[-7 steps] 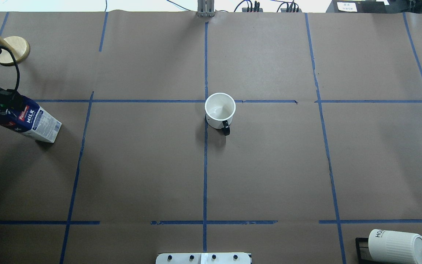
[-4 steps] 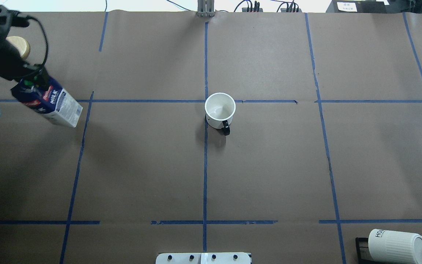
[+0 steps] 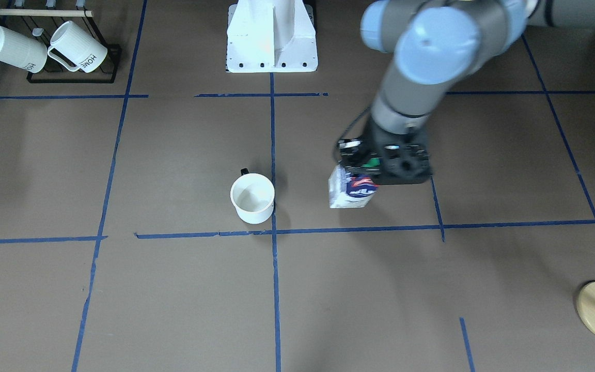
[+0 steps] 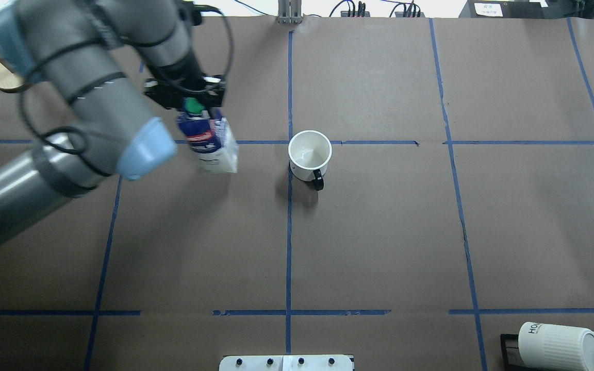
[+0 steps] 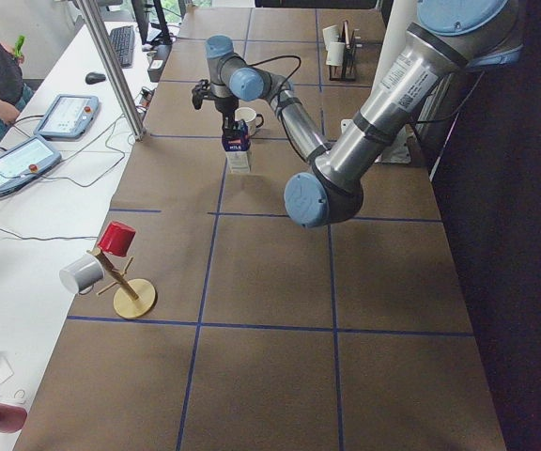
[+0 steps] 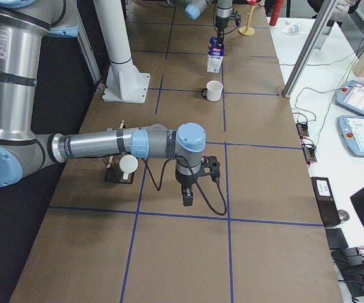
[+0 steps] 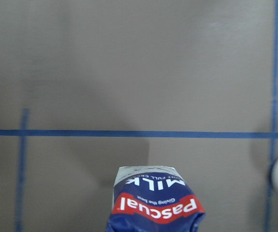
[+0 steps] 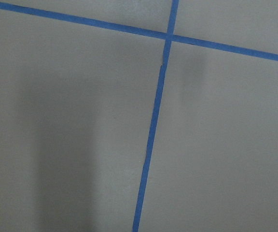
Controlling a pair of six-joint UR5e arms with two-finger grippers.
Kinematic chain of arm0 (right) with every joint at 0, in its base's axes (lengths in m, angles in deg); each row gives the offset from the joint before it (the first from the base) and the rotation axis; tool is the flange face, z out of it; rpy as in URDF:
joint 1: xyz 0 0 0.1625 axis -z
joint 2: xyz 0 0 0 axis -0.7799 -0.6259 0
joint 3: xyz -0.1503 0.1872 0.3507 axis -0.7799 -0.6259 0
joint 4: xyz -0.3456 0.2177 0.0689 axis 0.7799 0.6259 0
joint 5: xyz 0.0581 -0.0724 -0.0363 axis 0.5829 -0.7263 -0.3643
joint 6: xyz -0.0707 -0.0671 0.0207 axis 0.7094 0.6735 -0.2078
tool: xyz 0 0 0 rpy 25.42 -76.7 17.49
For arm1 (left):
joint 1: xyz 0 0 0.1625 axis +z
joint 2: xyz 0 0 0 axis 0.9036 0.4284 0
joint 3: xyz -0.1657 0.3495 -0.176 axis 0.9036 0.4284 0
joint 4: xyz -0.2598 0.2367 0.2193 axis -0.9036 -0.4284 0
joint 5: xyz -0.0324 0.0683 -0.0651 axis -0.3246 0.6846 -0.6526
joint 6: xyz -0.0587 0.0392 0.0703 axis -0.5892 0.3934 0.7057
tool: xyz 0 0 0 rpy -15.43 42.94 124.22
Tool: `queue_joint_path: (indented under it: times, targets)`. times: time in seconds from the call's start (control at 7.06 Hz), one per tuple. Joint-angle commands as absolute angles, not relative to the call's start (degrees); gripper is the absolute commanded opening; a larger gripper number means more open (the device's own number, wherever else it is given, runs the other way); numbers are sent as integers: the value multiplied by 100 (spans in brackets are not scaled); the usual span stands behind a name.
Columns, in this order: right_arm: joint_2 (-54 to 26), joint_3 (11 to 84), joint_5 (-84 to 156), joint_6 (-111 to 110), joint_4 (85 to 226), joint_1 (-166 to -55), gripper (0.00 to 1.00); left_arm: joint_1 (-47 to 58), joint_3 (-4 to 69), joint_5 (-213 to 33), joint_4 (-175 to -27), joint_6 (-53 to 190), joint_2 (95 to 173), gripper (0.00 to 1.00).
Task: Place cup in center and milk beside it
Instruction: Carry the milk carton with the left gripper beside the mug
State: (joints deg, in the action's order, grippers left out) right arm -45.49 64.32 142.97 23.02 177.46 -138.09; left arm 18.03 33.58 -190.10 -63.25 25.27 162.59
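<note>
Brown table [image 4: 379,232] | left tool [image 4: 193,103] clamped on milk [image 4: 209,144] top | milk below, near cup [image 4: 309,155]

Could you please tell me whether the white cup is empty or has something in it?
Empty: the overhead and front-facing views look down into the cup and show only its bare white interior.

item count, as seen.

smooth white cup [image 4: 310,154]: one.
milk carton [image 4: 213,149]: one.
ribbed white mugs: two, first mug [image 3: 16,48] and second mug [image 3: 79,48].
black rack [image 3: 70,80]: one.
robot arms: two, left arm [image 4: 91,103] and right arm [image 6: 106,144].
white robot base [image 3: 271,46]: one.
wooden stand [image 5: 131,297]: one.
cups on that stand: two, red cup [image 5: 116,238] and grey cup [image 5: 81,273].
tablets on the side table: two, near tablet [image 5: 17,160] and far tablet [image 5: 73,115].
keyboard [image 5: 123,44]: one.
mouse [image 5: 95,77]: one.
</note>
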Motion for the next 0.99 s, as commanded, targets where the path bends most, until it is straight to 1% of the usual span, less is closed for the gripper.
queue_joint_path:
  times: [0.0, 0.28, 0.57, 0.71, 0.85]
  targets:
    - [-4547, 6420, 14297, 2302, 17746, -13809, 99, 2130, 2401, -18731, -6750, 2224, 16983, 42]
    - [-4538, 6420, 14297, 2302, 17746, -13809, 99, 2296, 2301, -18688, -6894, 2224, 16975, 43]
    - [-4538, 6429, 14297, 2302, 17746, -13809, 99, 2350, 2292, -18547, -6929, 2153, 16975, 49]
    - [-4538, 6429, 14297, 2302, 17746, -13809, 99, 2350, 2310, -18538, -6946, 2145, 16966, 93]
    - [-4547, 6429, 14306, 2293, 17746, -13809, 99, 2341, 2353, -18451, -6938, 2127, 16975, 100]
